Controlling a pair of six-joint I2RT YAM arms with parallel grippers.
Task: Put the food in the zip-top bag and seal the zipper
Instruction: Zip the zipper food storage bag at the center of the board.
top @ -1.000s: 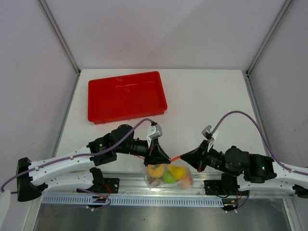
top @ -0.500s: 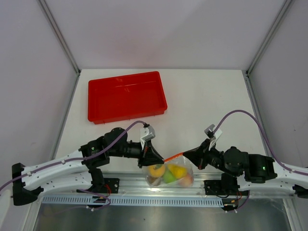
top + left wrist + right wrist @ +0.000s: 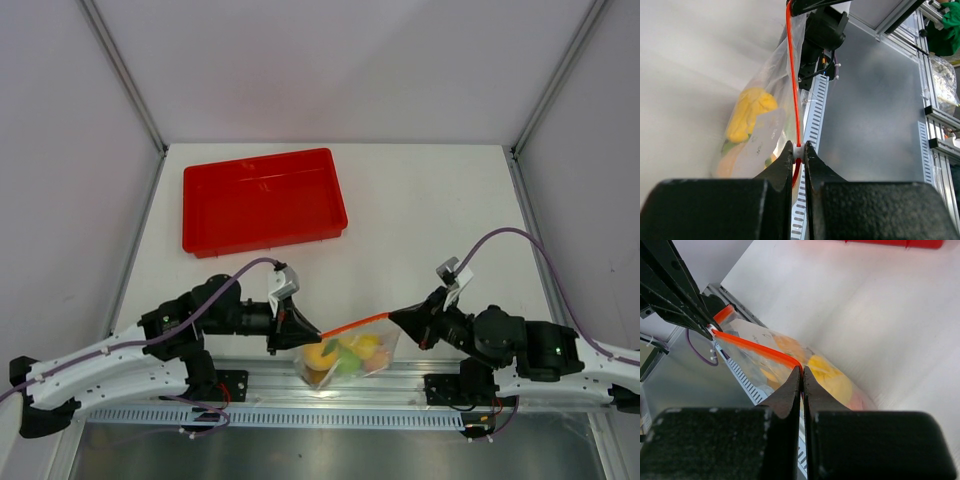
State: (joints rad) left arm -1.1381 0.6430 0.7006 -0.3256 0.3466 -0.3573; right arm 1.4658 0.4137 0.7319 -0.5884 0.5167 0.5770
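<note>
Top external: L gripper [image 3: 317, 335], R gripper [image 3: 392, 314] pinch zipper [image 3: 355, 323].

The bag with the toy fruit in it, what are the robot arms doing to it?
Two robot arms hold a clear zip-top bag by its orange-red zipper. The left gripper pinches the zipper's white slider, the right gripper one end of the strip, stretching it between them. The toy food is already inside, and the bag is by the near edge of the table. The red tray sits farther back. I can't tell if the zipper is fully sealed.
</note>
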